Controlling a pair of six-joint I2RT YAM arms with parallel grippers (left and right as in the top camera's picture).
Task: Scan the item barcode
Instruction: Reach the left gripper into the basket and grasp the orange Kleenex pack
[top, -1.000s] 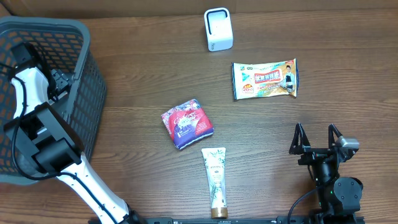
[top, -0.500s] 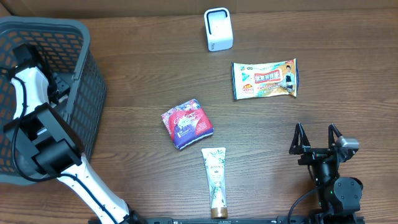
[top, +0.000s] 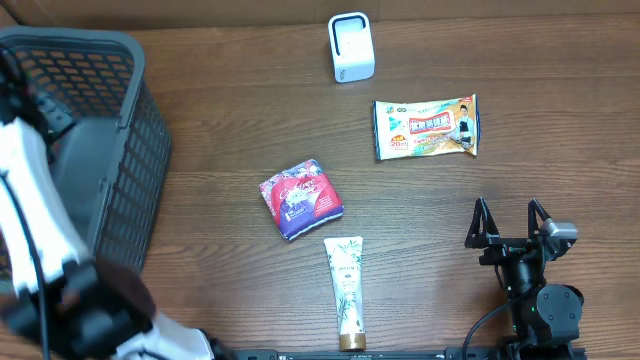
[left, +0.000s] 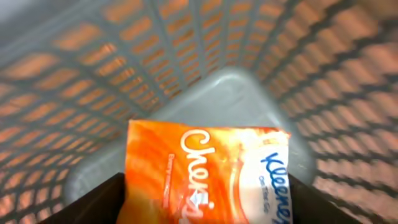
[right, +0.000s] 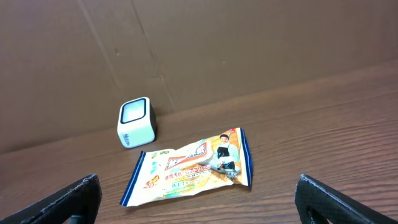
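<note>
A: Left gripper (left: 205, 180)?
B: Clamped on the orange plastic tissue pack (left: 199, 165), one finger against each side. It's above the grey mesh plastic basket (top: 140, 80) at the bench's (top: 230, 120) left edge. That arm is blurred from overhead.
A: Right gripper (top: 507, 207)?
B: Fingers spread wide, nothing between them, near the bench's right edge by the robot-side corner.
A: Small white box scanner (top: 351, 46)?
B: Upright at the far edge, well apart from the basket.
</note>
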